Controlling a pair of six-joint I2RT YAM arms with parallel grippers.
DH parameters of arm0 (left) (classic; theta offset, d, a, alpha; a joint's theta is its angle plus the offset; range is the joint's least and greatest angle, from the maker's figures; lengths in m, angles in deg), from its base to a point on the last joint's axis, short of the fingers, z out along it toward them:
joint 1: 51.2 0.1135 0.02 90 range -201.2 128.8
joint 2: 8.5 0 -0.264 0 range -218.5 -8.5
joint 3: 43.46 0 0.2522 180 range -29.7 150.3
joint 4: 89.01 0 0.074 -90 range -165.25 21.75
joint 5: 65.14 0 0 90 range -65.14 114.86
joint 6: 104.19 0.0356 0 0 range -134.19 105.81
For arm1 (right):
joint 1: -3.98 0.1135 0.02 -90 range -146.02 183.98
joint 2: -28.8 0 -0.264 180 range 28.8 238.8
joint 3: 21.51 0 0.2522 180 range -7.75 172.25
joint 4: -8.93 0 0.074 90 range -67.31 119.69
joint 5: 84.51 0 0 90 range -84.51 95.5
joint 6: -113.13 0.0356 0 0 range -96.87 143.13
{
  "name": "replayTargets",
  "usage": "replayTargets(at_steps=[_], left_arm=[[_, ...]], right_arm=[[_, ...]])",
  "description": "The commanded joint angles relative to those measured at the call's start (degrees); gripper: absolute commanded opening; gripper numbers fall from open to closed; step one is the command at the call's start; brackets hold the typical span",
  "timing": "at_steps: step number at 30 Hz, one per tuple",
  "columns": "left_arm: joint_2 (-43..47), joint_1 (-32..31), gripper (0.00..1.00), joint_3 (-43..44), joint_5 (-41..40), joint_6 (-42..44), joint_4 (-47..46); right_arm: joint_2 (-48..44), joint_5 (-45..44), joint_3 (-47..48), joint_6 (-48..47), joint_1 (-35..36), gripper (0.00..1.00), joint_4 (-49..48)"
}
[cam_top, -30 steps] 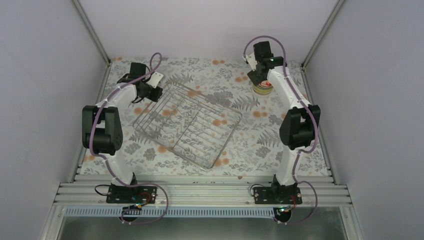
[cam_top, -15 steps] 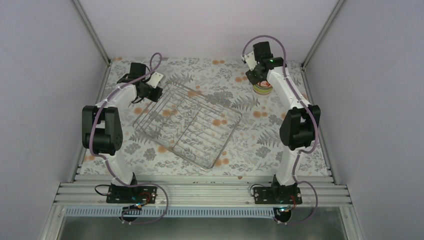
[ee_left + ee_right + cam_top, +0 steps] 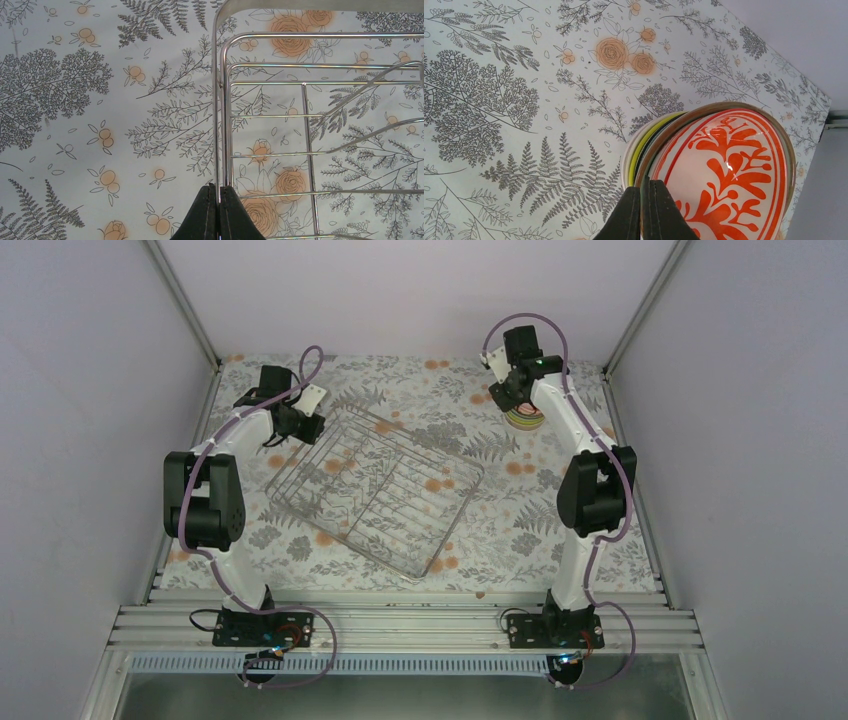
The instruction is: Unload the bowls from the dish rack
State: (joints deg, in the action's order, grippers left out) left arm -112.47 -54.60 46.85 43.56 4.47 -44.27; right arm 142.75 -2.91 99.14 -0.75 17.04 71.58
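Floral bench [image 3: 520, 525]: left pincer [image 3: 218, 192] clenched empty over dish rack [image 3: 376, 490] rim, right pincer [image 3: 642, 192] clenched empty by stacked bowls [image 3: 724, 165]; probably brittle, slick, so take rims.

Bowls [image 3: 724, 170] sit nested, well apart from dish rack [image 3: 375, 490].

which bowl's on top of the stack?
The white bowl with the orange-red pattern: its whole inside shows, while only rim slivers of the yellow-green bowl and pale bowl show beneath.

Shiny metal wire dish rack [image 3: 310, 115]; glossy, smooth orange-patterned bowl [image 3: 724, 170]; smooth floral-printed table cover [image 3: 75, 125]
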Motion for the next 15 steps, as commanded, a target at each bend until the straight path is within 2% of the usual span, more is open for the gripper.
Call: replayTargets(at_steps=[1, 15], left_arm=[[0.27, 0.15, 0.02, -1.34, 1.87, -1.52, 3.91], [0.17, 0.13, 0.02, -1.68, 1.71, -1.51, 3.69]], right_arm=[[-0.84, -0.45, 1.04, 0.52, -0.09, 0.04, -0.69], [-1.33, -1.79, -0.39, 0.69, -1.2, 0.04, -2.85]])
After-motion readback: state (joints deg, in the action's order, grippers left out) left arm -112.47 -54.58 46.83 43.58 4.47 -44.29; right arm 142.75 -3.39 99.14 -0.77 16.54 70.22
